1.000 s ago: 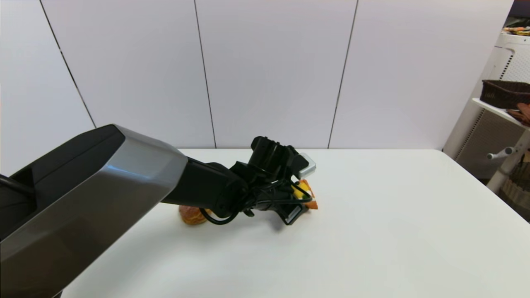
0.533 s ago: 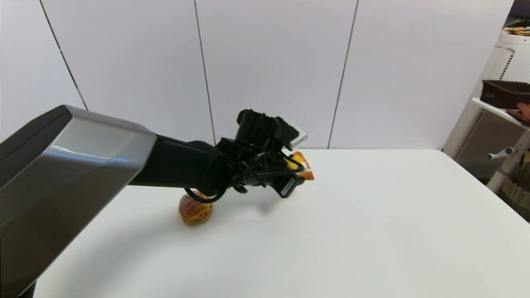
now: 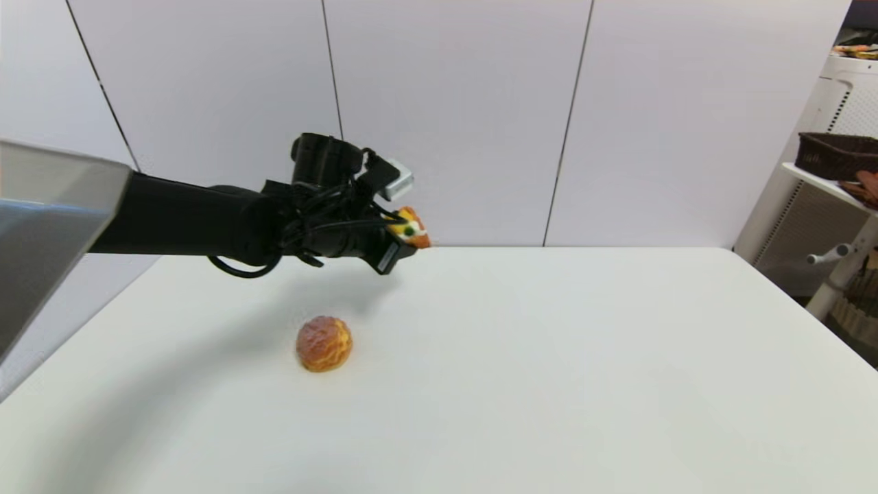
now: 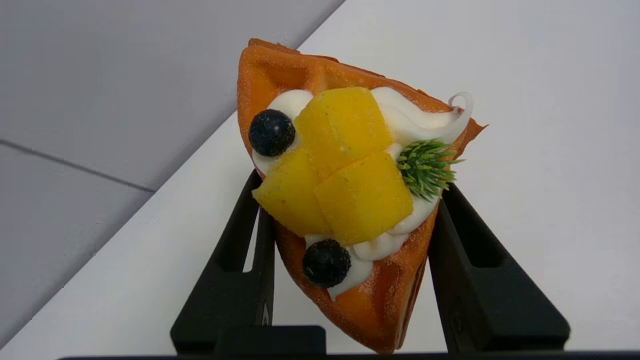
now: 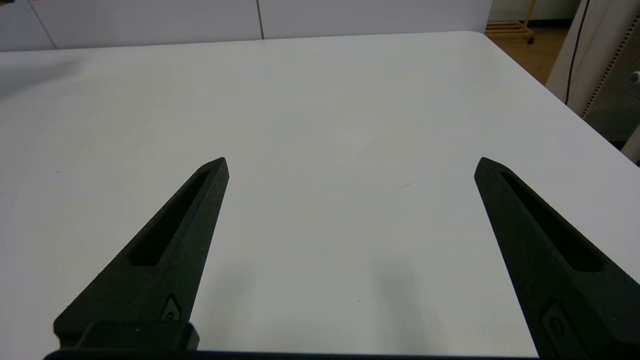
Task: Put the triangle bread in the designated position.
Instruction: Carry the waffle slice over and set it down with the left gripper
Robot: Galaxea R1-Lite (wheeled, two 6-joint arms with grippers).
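My left gripper [image 3: 401, 243] is shut on the triangle bread [image 3: 411, 230] and holds it in the air above the white table [image 3: 549, 357], slightly left of its middle. Up close the triangle bread [image 4: 345, 180] is an orange-brown wedge with yellow fruit, white cream, dark berries and a green sprig, clamped between the two black fingers [image 4: 240, 270]. My right gripper [image 5: 350, 165] is open over bare table, with nothing between its fingers; it does not appear in the head view.
A round golden-brown crackled bun [image 3: 324, 343] lies on the table below and left of the held bread. At the right, past the table's edge, stands a white shelf unit [image 3: 833, 178] with a dark basket [image 3: 837, 154].
My left gripper has lifted the triangle bread off the table and carried it up and to the left. The round bun, hidden before by the arm, now shows fully.
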